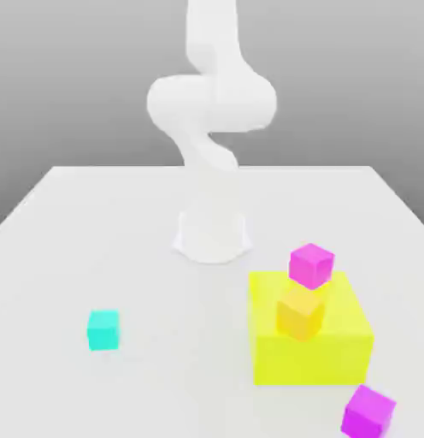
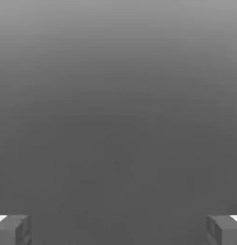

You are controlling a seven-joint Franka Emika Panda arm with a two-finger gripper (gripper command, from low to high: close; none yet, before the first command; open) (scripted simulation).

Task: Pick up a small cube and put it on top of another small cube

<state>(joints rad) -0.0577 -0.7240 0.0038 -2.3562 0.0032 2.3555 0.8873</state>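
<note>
1. You have the small cyan cube [image 1: 103, 329] resting flat on the white table [image 1: 121, 239], alone toward the exterior view's left, well apart from everything else.
2. You have one small magenta cube [image 1: 311, 264] sitting upright on the far edge of the big yellow block [image 1: 311, 338], just behind the small orange cube [image 1: 300, 314] that also rests on that block.
3. You have a second magenta cube [image 1: 368, 411], alike in size, lying on the table near the yellow block's front corner, toward the exterior view's right.

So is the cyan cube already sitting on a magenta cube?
No, the cyan cube rests alone on the table, far from both magenta cubes.
</note>
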